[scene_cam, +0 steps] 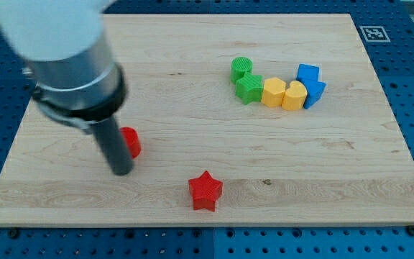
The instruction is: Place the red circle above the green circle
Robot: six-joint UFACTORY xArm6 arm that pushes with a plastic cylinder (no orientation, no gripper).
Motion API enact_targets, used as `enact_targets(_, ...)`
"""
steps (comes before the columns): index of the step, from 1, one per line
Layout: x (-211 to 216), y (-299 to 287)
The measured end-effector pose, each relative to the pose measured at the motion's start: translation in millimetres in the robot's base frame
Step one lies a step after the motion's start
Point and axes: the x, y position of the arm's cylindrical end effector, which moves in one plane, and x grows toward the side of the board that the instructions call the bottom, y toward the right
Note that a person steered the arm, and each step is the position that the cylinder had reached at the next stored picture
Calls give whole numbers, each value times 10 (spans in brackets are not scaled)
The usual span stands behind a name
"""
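The red circle (pixel 131 142) lies at the view's left, partly hidden behind my rod. My tip (pixel 121 171) rests on the board just below and left of it, touching or nearly touching its left side. The green circle (pixel 241 68) sits at the view's upper middle-right, far from the red circle. It is at the left end of a row of blocks.
A green star (pixel 249 88) lies just below the green circle, then a yellow hexagon (pixel 273 92), a yellow heart (pixel 294 95) and two blue blocks (pixel 310 83) to its right. A red star (pixel 205 190) lies near the board's bottom edge. The wooden board (pixel 351 180) lies on a blue pegboard.
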Motion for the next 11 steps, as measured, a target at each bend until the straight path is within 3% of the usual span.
enact_targets(7,-1159,-269)
enact_targets(9,-1363,-682)
enact_targets(11,-1688,-348)
